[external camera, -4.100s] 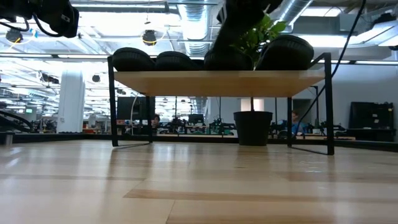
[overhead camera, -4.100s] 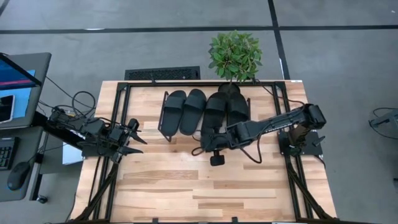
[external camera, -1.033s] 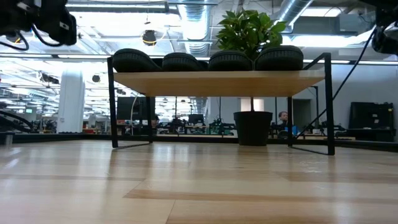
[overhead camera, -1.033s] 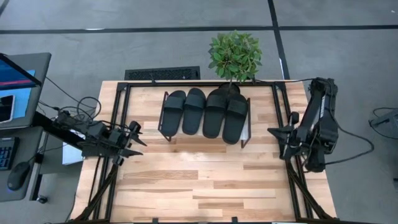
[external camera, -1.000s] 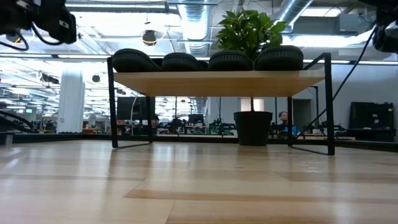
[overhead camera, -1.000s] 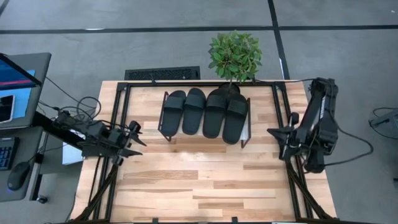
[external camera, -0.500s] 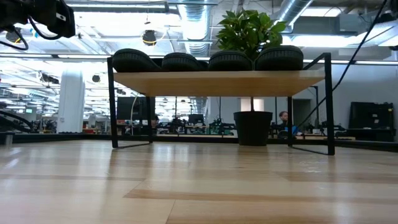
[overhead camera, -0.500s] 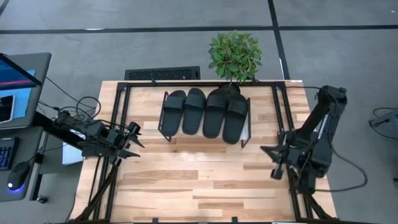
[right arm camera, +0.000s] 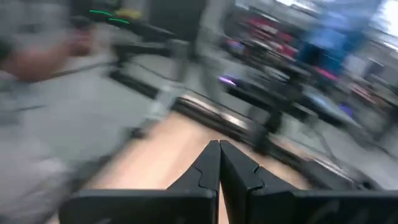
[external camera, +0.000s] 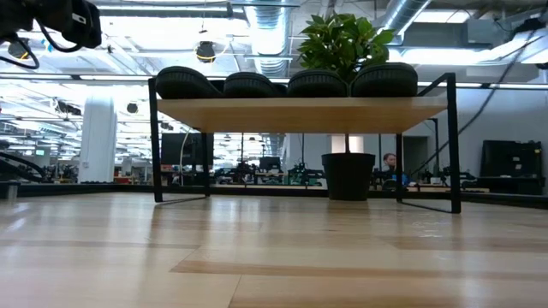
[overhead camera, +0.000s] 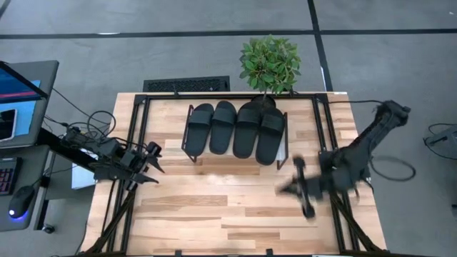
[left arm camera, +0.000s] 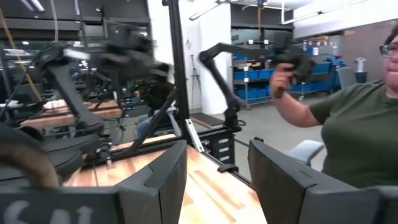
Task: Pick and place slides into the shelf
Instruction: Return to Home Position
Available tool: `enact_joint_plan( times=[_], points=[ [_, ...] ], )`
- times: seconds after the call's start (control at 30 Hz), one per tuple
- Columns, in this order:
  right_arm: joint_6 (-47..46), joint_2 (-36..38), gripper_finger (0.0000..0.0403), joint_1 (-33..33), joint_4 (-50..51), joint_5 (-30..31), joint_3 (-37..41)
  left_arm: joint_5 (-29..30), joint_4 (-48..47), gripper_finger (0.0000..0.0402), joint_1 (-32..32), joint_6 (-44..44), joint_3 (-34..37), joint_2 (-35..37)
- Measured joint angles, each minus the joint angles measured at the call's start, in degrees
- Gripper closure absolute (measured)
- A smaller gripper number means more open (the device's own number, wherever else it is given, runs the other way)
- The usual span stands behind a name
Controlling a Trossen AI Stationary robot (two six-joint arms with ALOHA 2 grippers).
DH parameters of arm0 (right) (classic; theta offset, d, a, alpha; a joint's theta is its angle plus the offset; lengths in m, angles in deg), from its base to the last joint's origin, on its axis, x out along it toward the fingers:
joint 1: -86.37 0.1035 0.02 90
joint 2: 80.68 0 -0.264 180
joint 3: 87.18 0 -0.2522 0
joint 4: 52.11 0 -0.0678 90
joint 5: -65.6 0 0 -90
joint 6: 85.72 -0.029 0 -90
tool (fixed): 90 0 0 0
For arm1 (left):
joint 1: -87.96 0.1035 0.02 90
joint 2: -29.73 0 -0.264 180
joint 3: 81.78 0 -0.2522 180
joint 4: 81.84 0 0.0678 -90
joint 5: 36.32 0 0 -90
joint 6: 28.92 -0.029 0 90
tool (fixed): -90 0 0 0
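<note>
Four black slides (overhead camera: 235, 130) lie side by side on the shelf, soles on its board. In the low view they show as four dark humps (external camera: 282, 83) on the light-wood shelf (external camera: 300, 114), which stands on thin black legs. My left gripper (overhead camera: 153, 163) hovers open near the table's left edge, well left of the shelf; its fingers (left arm camera: 217, 146) stand apart with nothing between them. My right gripper (overhead camera: 285, 188) is blurred, over the table in front of the shelf's right end, and its fingertips (right arm camera: 219, 146) meet, shut on nothing.
A potted plant (overhead camera: 270, 64) stands behind the shelf at the far edge, its pot (external camera: 348, 175) visible under the board. Black frame rails (overhead camera: 132, 143) run along the table's left and right sides. A keyboard (overhead camera: 187, 84) lies beyond the far edge. A person (left arm camera: 348, 137) stands past the table.
My right arm has swung out from the table's right edge, first toward the near edge, then leftward over the table in front of the shelf, fast enough to blur. The rightmost slide has settled level on the shelf, and the shelf has stayed where it was.
</note>
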Motion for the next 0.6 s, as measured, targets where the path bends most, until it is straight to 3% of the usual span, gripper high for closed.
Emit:
enact_joint_plan(
  times=[0.1,0.27,0.43,0.6],
  points=[
    [-2.4,9.1,0.0403,-9.5,1.0,-3.3,4.4,-1.7,-0.1,0.0242,0.0,0.4,0.0,0.0],
    [-2.6,24.6,0.0403,-20.5,-2.6,-21.3,14.1,-3.2,-0.7,0.0242,0.0,0.4,0.0,0.0],
    [-2.7,38.8,0.0403,-24.3,-11.3,-20.6,26.3,-2.4,-1.4,0.0242,0.0,-2.0,0.1,0.0],
    [0.7,48.6,0.0403,-25.0,-14.0,-14.5,33.9,-1.2,1.2,0.0242,0.0,-2.7,2.0,0.0]
  ],
)
